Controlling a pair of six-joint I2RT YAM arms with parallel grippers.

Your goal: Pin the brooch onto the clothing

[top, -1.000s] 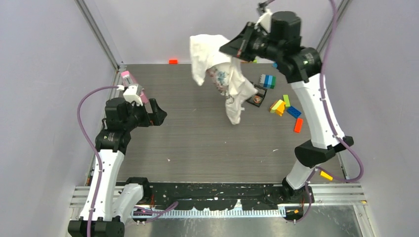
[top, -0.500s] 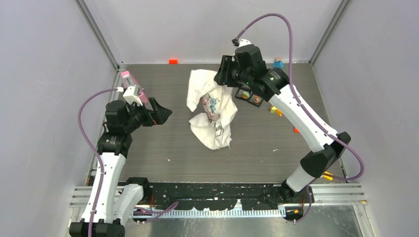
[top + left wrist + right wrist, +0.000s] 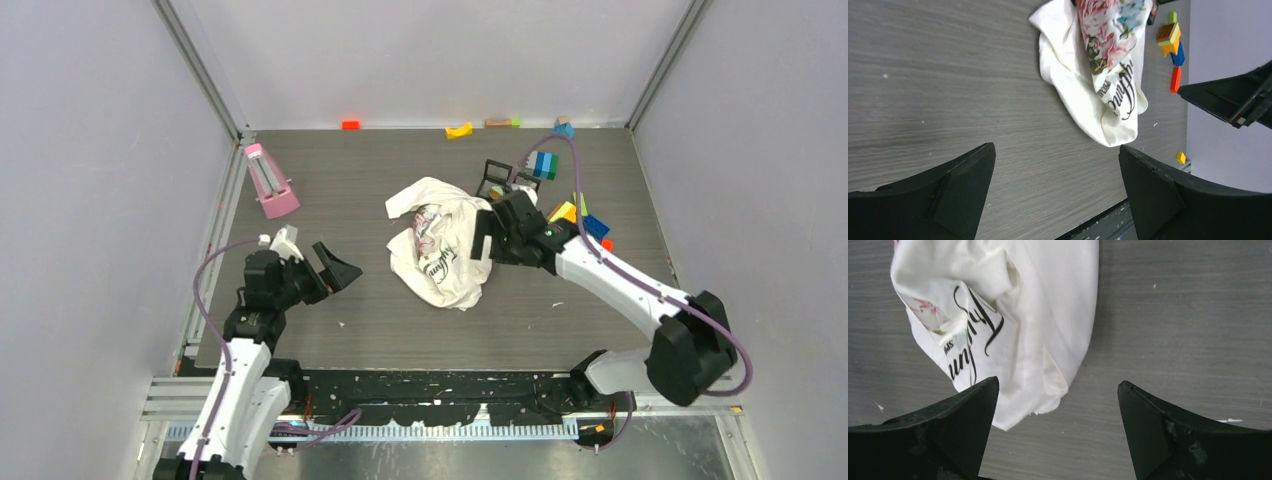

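Crumpled white rose-print T-shirt point(image 3: 438, 255) on grey desk point(image 3: 400, 320), coloured plastic blocks point(image 3: 594, 226) just right. Left end effector point(image 3: 337, 268) spread, apart. Right end effector point(image 3: 482, 243) spread beside shirt.

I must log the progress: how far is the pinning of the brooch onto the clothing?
Done: the white rose-print T-shirt lies on the grey wooden table, though crumpled. In hand: nothing; the left gripper and the right gripper are both open and empty. Left: flatten the T-shirt, fetch a brooch (none clearly visible), pin it.
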